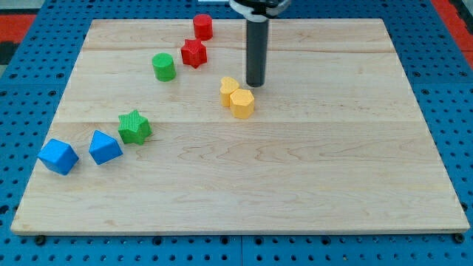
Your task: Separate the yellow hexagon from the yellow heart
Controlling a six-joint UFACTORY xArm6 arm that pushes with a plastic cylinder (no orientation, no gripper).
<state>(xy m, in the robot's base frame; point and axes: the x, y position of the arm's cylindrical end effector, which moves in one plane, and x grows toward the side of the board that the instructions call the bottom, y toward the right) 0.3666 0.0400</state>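
The yellow hexagon and the yellow heart sit touching each other near the middle of the wooden board, the heart up and to the left of the hexagon. My tip stands just to the right of the heart and just above the hexagon, a small gap away from both.
A red cylinder and a red star lie at the view's top. A green cylinder is left of them. A green star and two blue blocks lie at the view's left.
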